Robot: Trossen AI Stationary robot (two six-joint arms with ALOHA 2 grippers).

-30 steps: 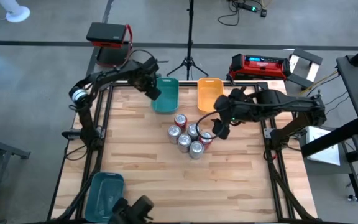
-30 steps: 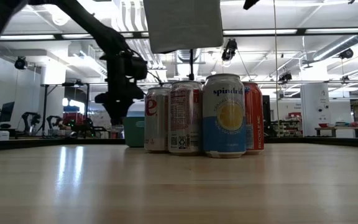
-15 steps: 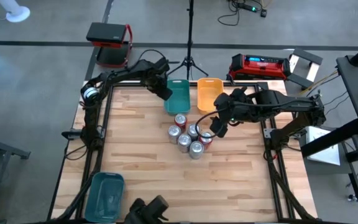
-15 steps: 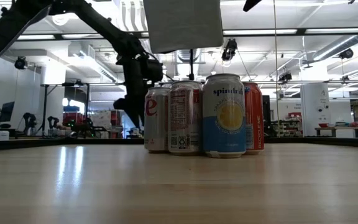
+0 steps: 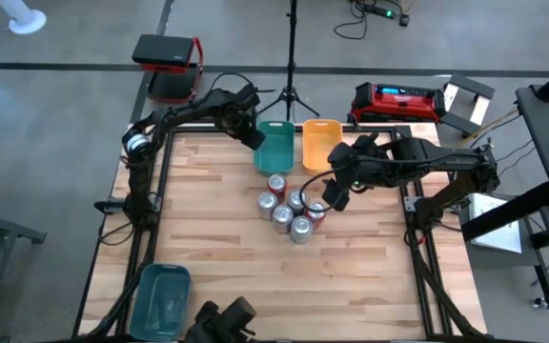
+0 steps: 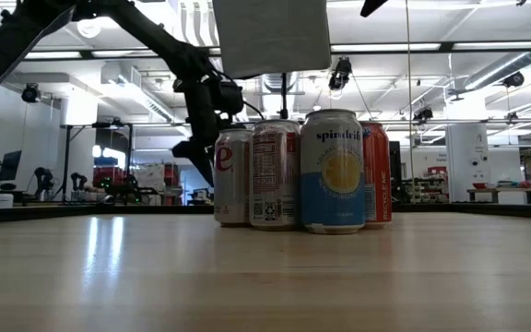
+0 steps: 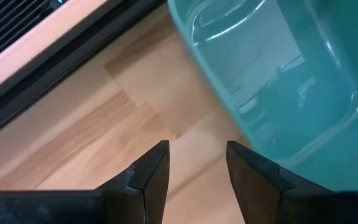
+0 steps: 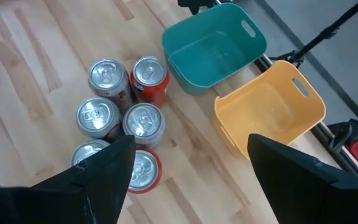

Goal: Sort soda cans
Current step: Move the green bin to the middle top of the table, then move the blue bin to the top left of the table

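Note:
Six soda cans [image 5: 289,205] stand upright in a tight cluster on the table's middle; two have red sides [image 8: 149,78] and the others are silver-grey [image 8: 96,116]. In the low view the cans [image 6: 302,171] stand in a row. My right gripper [image 8: 191,140] hovers open above the right side of the cluster [image 5: 325,197], touching nothing. My left gripper [image 7: 197,146] is open near the far edge [image 5: 254,136], low over the wood beside the teal bin [image 5: 276,150]. The teal bin sits next to the orange bin [image 5: 319,143]. My left gripper has one finger [image 7: 250,165] right beside the teal bin's long wall [image 7: 257,134], on the bin's left side. I cannot tell whether the finger touches the wall.
A second teal bin [image 5: 160,297] lies at the table's near left corner. Bare wood lies left of and nearer than the cans. A tripod [image 5: 290,86] and cases stand beyond the far edge. In the low view my left arm [image 6: 201,92] hangs behind the cans.
My left gripper has moved toward the table's right along the far edge. The teal bin has slid right with it and now stands close beside the orange bin. The right arm and the cans have kept still.

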